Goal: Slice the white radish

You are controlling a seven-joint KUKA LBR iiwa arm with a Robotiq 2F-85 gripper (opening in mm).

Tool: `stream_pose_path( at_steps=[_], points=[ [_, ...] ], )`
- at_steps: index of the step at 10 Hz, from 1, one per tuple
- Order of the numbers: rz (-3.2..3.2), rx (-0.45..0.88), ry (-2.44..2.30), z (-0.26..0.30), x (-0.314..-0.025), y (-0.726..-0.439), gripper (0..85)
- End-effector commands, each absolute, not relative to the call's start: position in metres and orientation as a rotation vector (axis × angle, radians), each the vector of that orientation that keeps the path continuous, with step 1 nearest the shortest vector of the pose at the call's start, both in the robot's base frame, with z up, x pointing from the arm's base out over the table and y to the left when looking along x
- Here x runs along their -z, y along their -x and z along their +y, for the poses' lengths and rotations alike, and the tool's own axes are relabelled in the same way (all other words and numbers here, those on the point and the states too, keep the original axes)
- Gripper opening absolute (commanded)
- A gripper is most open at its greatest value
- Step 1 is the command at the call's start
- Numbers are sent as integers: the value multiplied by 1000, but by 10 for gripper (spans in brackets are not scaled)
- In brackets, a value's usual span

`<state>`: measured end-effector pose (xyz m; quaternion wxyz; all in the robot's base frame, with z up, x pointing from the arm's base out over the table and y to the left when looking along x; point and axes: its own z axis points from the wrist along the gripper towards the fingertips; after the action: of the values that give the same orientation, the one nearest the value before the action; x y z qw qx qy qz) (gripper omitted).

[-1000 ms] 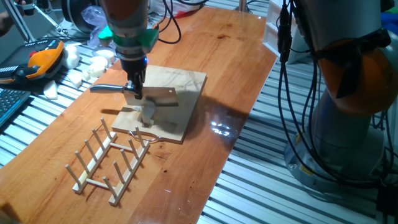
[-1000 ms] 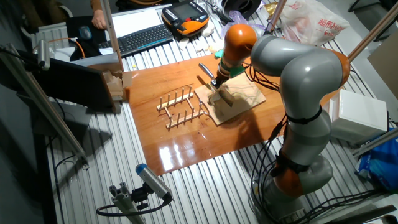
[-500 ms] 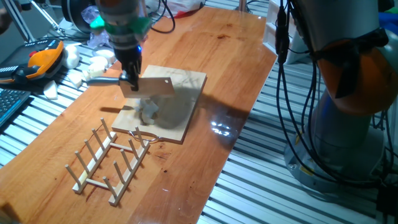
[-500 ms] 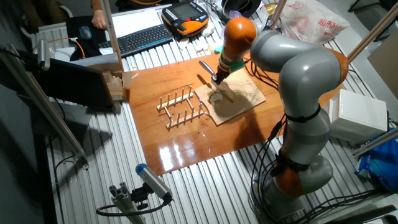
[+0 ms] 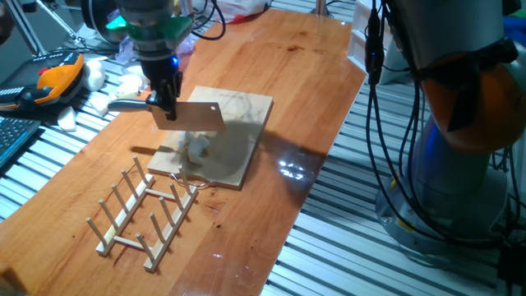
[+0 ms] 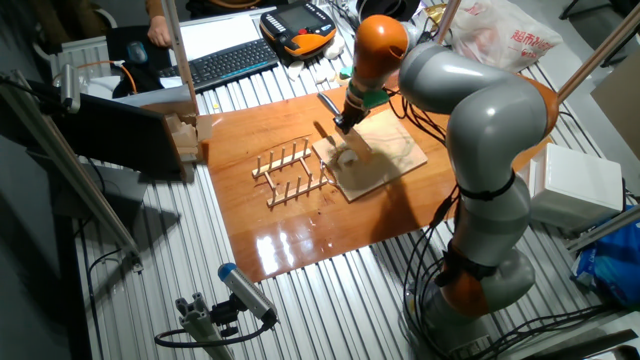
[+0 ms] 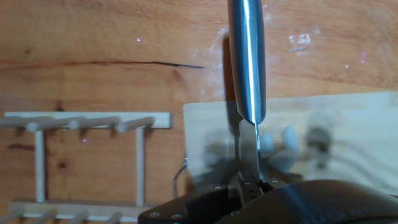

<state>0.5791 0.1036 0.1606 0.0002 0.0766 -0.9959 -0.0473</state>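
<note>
Hand [image 5: 167, 105] clamped on the cleaver [image 5: 187, 116], blade raised clear above the cutting board [image 5: 246, 123]. White radish [image 5: 197, 145] lying on the board's near-left part, right under the blade, looking cut into pieces from the hand view [image 7: 278, 149]. Wooden rack [image 5: 144, 212] just beside the board on the table [image 5: 279, 66]. Pile of white chunks [image 5: 123, 86] off past the table edge.

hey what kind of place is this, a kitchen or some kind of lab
Most likely a robotics lab, not a kitchen. A wooden tabletop sits on an aluminium-slat bench, with an orange teach pendant and keyboard behind it, while the gripper holds a cleaver over a cutting board.
</note>
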Motion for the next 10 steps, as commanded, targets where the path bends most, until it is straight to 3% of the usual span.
stream_pose_path(
  at_steps=[1, 5, 10],
  points=[
    [-3131, 169, -211, 105, -161, -577, 0],
    [-3154, 178, 66, 78, -171, -585, 0],
    [-3163, 148, 3, 82, -177, -584, 0]
  ],
)
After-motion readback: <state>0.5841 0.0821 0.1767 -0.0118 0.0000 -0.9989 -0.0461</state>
